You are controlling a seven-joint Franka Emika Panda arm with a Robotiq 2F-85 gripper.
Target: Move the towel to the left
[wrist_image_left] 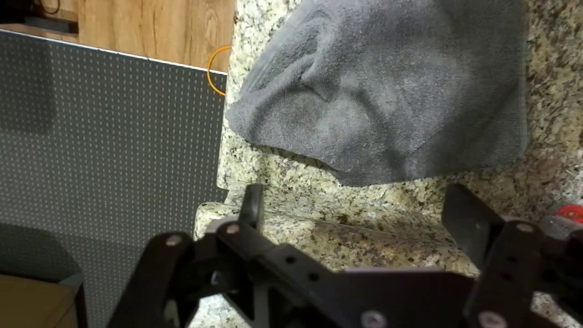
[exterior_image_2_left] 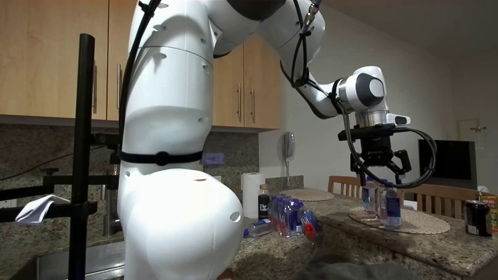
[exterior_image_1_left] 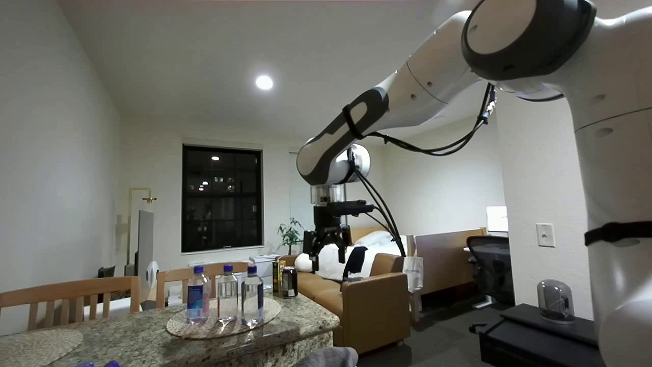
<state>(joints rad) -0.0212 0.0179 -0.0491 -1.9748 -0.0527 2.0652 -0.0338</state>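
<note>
The gray towel (wrist_image_left: 387,100) lies spread, slightly rumpled.

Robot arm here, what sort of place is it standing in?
Probably a home kitchen opening onto a living area: wooden cabinets, a metal sink and a tan sofa show it.

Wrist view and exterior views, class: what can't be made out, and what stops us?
Grey towel, wrist view: one side cut off by top edge.
Red-marked object, wrist view: cut off by right edge, partly behind the tool.
Blue caps, in an exterior view: what lies below, cut off by bottom edge.
</note>
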